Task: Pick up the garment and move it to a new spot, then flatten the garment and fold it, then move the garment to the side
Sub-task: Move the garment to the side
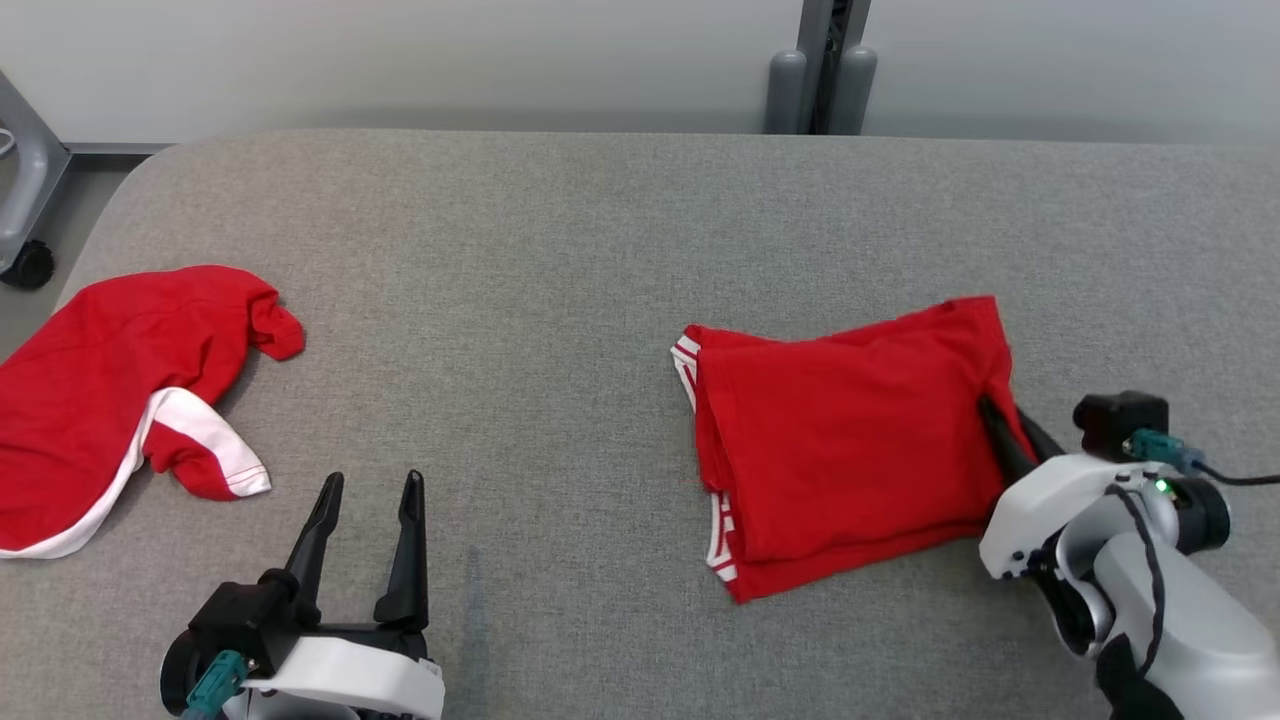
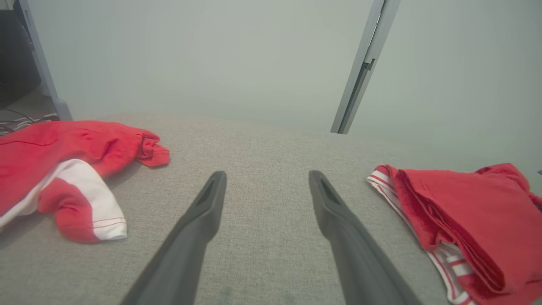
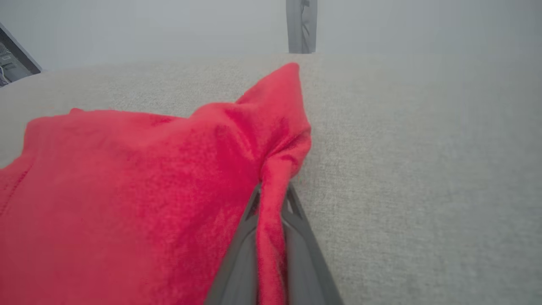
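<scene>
The red garment (image 1: 850, 440) lies folded into a rough rectangle on the grey table, right of centre, with white-striped trim showing at its left edge. In the left wrist view the garment (image 2: 470, 212) lies to the right. My right gripper (image 1: 992, 408) is at its right edge. Seen from the right wrist, the right gripper (image 3: 272, 192) is shut on a pinched ridge of the garment (image 3: 127, 190), with red cloth running between the two fingers. Low at the left, my left gripper (image 1: 372, 482) stands open over bare cloth, holding nothing; from its own wrist the left gripper (image 2: 266, 174) has fingers spread wide.
A second red garment with white trim (image 1: 120, 390) lies crumpled at the table's left edge, also in the left wrist view (image 2: 72, 169). A grey post (image 1: 822, 65) rises behind the table's far edge. The grey padded table (image 1: 520, 260) stretches between the two garments.
</scene>
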`<state>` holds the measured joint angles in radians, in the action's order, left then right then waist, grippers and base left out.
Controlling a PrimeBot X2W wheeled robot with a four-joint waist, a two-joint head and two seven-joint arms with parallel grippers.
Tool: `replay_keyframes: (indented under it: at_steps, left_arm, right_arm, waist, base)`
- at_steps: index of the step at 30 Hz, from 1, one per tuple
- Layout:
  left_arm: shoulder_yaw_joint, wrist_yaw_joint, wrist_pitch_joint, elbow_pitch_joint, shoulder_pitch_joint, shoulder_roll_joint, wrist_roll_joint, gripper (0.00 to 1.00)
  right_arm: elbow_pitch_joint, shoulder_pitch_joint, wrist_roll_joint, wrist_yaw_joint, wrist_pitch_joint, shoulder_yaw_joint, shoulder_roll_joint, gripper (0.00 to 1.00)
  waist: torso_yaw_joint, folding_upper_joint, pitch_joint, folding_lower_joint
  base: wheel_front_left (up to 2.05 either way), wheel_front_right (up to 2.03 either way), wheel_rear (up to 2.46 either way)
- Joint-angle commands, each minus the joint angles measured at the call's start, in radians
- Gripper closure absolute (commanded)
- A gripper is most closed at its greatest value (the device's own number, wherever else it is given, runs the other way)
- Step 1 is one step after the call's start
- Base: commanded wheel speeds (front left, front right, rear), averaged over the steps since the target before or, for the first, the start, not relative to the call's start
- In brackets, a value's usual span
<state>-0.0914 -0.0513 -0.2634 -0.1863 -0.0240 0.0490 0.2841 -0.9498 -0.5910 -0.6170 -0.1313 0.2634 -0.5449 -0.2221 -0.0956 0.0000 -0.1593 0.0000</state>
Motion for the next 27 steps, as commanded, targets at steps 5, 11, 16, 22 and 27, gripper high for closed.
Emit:
replay_keyframes:
  at_steps: [5,11,16,22,27]
  left_arm:
    - [0.016,-0.003,-0.002,0.018,-0.025,0.003,-0.016,0.0]
    - [0.026,-0.019,-0.002,0.032,-0.051,0.003,-0.041,0.0]
    - [0.037,-0.035,-0.002,0.046,-0.081,0.003,-0.07,0.0]
    - [0.057,-0.055,-0.002,0.056,-0.115,0.008,-0.09,0.0]
    - [0.058,-0.068,-0.002,0.062,-0.138,0.023,-0.104,0.0]
  right_arm:
    - [0.065,-0.029,0.116,0.001,0.001,0.086,-0.012,1.0]
    - [0.11,-0.056,0.218,0.001,0.001,0.165,0.009,1.0]
    - [0.141,-0.075,0.266,0.001,0.001,0.213,0.032,1.0]
    - [0.178,-0.086,0.304,0.001,0.001,0.259,0.07,1.0]
    - [0.204,-0.085,0.326,0.001,0.001,0.294,0.095,1.0]
  waist:
    - [0.027,0.0,-0.018,0.0]
    - [0.093,0.0,-0.051,0.0]
    - [0.165,0.0,-0.089,0.0]
    - [0.262,0.0,-0.141,0.0]
    - [0.334,0.0,-0.175,0.0]
  base:
    - [0.0,0.0,0.0]
    - [0.0,0.0,0.0]
    - [0.0,0.0,0.0]
    - [0.0,0.0,0.0]
    - [0.0,0.0,0.0]
